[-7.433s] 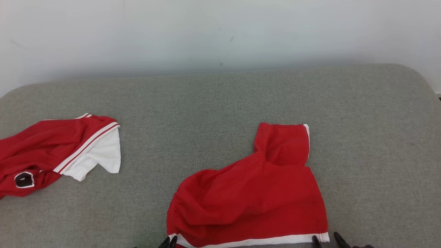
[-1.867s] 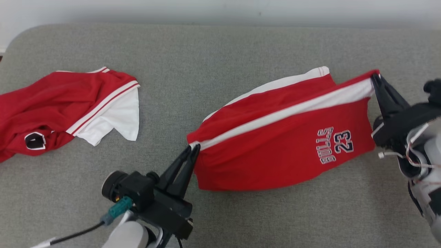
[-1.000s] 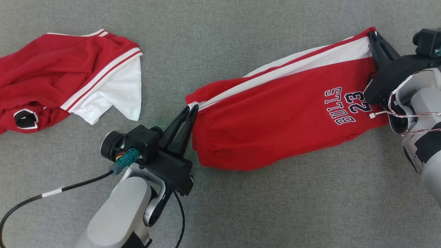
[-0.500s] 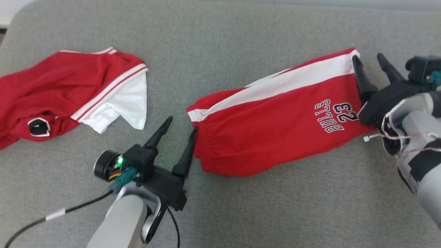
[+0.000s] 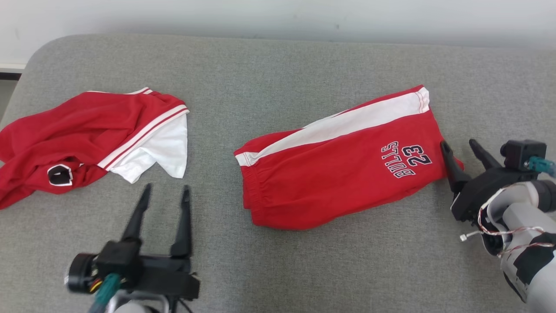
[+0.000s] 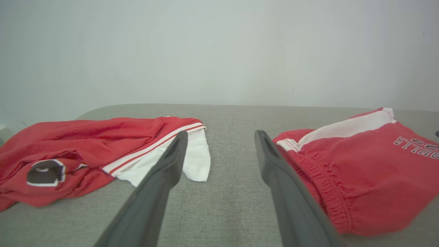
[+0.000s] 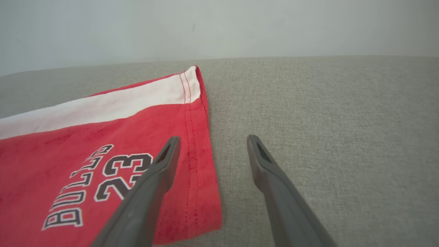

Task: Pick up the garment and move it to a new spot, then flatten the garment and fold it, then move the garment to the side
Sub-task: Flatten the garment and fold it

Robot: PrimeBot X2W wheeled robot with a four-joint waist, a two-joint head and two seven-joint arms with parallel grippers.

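Red shorts [image 5: 339, 169] with a white side stripe and a "BULLS 23" print lie spread on the grey cushion [image 5: 278, 69], waistband at the left, leg hem at the right. The same shorts [image 6: 360, 171] [image 7: 103, 154] show in both wrist views. My left gripper [image 5: 165, 193] [image 6: 219, 137] is open, empty, and well left of the waistband. My right gripper [image 5: 458, 145] [image 7: 211, 140] is open and empty by the hem's lower right corner, its left finger over the cloth edge.
A crumpled red and white jersey [image 5: 87, 134] [image 6: 96, 147] lies at the cushion's left side. A pale wall [image 5: 278, 17] rises behind the cushion. Bare grey fabric runs along the front and at the far right.
Both grippers held the shorts' ends, opened and let go. Now the left gripper has drawn back left and toward me; the right has pulled back to the hem's lower corner. The camera shifted.
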